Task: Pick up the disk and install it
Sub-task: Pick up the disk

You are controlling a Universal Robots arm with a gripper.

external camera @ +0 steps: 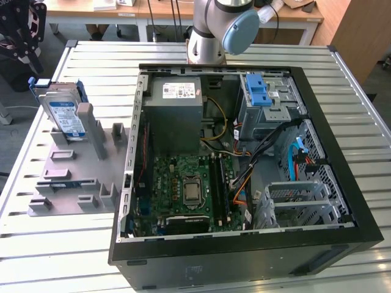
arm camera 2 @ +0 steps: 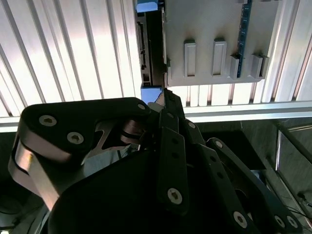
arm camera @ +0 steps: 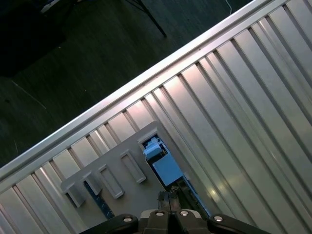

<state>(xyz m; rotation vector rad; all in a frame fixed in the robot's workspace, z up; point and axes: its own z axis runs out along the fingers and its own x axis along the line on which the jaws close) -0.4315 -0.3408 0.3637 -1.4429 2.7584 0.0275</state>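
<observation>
Pincer (arm camera: 169, 199) near disk (external camera: 66, 115) top, disk upright in grey rack (external camera: 67, 177)

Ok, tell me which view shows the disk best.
The exterior view: the disk stands in the grey holder, label facing the camera. Both wrist views catch its thin edge and blue frame.

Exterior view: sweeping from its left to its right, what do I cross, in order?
The disk, standing on edge in the grey fixture → grey power-supply box → blue latch piece → computer case's right wall.
</observation>
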